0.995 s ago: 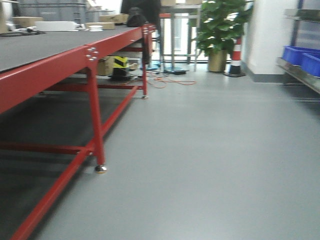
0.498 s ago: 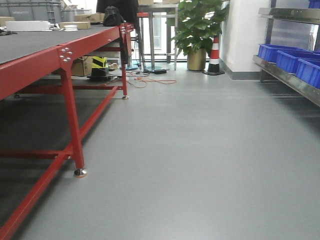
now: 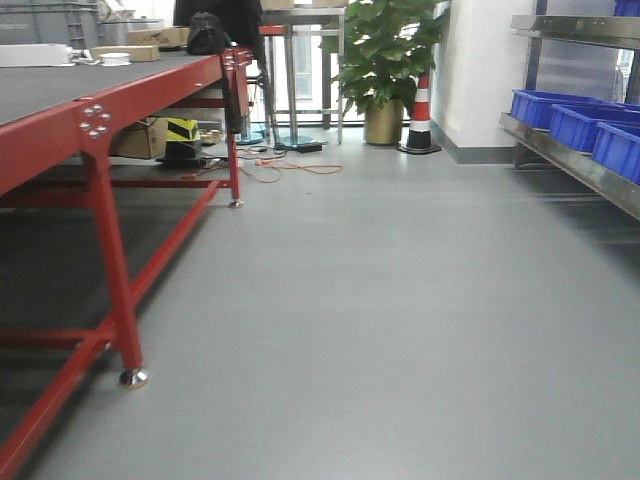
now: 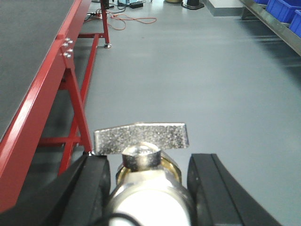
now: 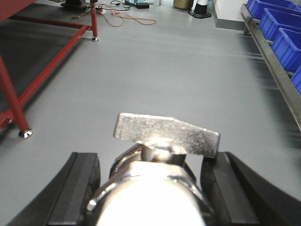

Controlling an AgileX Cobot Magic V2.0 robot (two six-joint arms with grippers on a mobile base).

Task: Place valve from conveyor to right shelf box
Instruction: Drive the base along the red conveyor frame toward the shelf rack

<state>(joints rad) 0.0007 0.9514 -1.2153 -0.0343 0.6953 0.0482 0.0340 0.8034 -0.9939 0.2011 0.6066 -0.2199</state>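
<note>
Where the left jaws clench on a valve (image 4: 143, 162), its flat metal handle (image 4: 141, 138) lying crosswise just beyond them, the right jaws likewise grip a second valve (image 5: 160, 188), whose handle (image 5: 165, 134) sits slightly tilted. Grey floor (image 3: 400, 320) lies beyond both pairs. The conveyor (image 4: 28, 52) on its red legs (image 3: 112, 280) runs ahead-left of the left jaws, and the shelf (image 5: 275, 70) with its blue boxes (image 5: 287, 40) runs ahead-right of the right jaws. Farthest ahead stand a potted plant (image 3: 385, 60) and a striped cone (image 3: 420, 115).
</note>
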